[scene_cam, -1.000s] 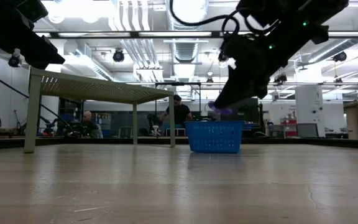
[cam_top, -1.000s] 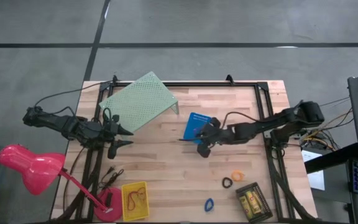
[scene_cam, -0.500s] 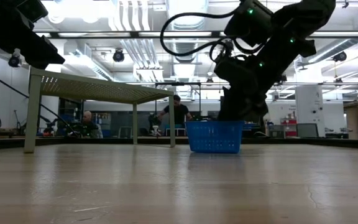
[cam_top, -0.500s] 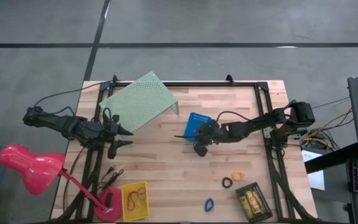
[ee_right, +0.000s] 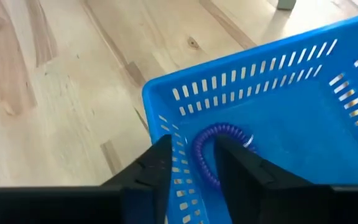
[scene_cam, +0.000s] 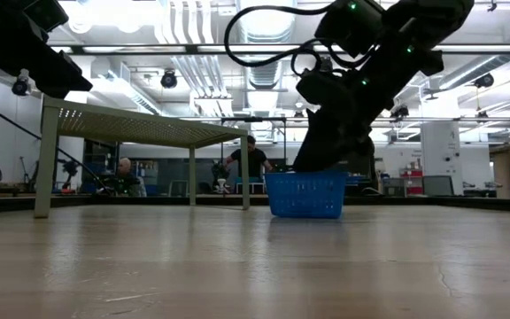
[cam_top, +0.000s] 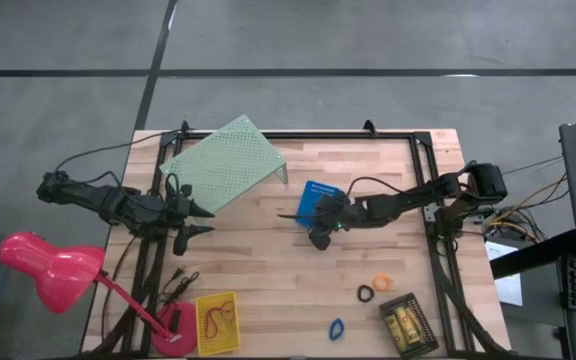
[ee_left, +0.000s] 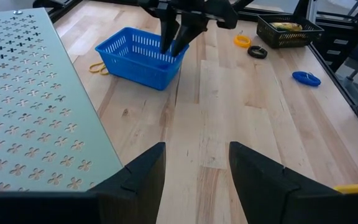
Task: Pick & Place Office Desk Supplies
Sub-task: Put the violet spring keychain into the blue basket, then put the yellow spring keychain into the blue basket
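I have the right pincer (ee_right: 191,171) dipped over the near wall of the blue bin (ee_right: 278,106), fingers parted a little with nothing clamped. The purple ring (ee_right: 219,149) lies on the bin's floor, showing in the gap between my fingertips and just beyond them; whether it touches them I cannot tell. From above, that pincer (cam_top: 320,222) sits at the bin's edge. My left pincer (cam_top: 196,220) waits open and empty over the bench (cam_top: 268,270), beside the green riser (cam_top: 223,163).
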{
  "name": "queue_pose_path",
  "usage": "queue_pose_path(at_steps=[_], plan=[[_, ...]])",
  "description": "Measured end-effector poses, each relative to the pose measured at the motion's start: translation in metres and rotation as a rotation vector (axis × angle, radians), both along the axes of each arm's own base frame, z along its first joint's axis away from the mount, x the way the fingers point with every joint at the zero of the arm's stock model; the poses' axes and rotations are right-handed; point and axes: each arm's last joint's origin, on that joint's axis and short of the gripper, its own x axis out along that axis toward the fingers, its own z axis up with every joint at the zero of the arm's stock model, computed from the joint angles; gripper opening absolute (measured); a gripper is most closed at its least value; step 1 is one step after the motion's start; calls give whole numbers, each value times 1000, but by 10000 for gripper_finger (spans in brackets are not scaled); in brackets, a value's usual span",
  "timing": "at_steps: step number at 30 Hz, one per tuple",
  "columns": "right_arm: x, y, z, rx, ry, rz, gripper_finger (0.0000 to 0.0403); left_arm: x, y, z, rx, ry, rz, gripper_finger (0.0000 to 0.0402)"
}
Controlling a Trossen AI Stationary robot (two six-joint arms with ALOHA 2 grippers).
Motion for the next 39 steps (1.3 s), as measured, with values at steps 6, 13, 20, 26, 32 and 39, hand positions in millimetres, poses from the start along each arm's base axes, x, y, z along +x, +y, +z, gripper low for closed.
queue_pose_path(at_steps=[6, 13, 20, 26, 32, 39], plan=[[-1, 0, 1, -6, 3, 7, 152, 0, 0, 0, 0, 0, 0, 183], [-12, 0, 30, 5, -62, 0, 152, 0, 0, 0, 0, 0, 0, 183], [-49, 11, 69, 262, 55, -5, 136, 0, 0, 0, 0, 1, 0, 183], [-80, 32, 97, 395, 218, -123, 125, 0, 0, 0, 0, 1, 0, 183], [-102, 61, 106, 477, 339, -290, 114, 0, 0, 0, 0, 0, 0, 183], [-123, 97, 94, 471, 413, -288, 107, 0, 0, 0, 0, 0, 0, 183]])
